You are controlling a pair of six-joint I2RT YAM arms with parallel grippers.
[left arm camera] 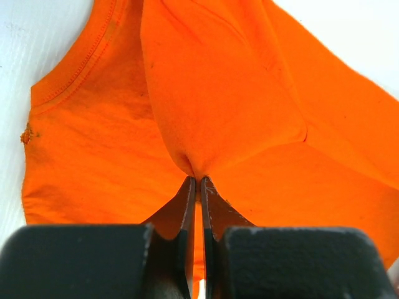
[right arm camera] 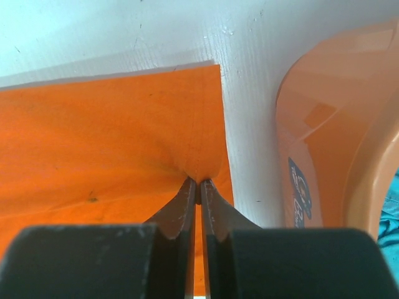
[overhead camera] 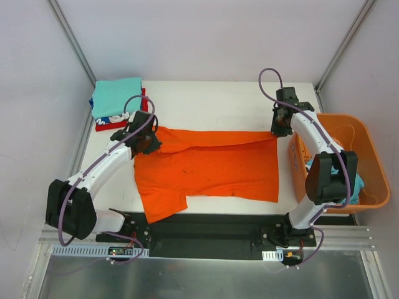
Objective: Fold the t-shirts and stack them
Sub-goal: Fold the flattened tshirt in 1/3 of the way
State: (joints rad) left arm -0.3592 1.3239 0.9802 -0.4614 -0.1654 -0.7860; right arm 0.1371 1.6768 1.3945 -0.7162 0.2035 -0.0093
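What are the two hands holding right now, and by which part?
Both hold the orange t-shirt: the left hand pinches a fold of cloth near the neckline, the right hand pinches the hem edge near its far corner.

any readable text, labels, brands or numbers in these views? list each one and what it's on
Nothing can be read in any view.
Dark sticker on the orange basket: carries print, too blurred to read.
Blue-and-white shirt: white marks, too small to tell if they are letters.
Orange t-shirt: no print visible.
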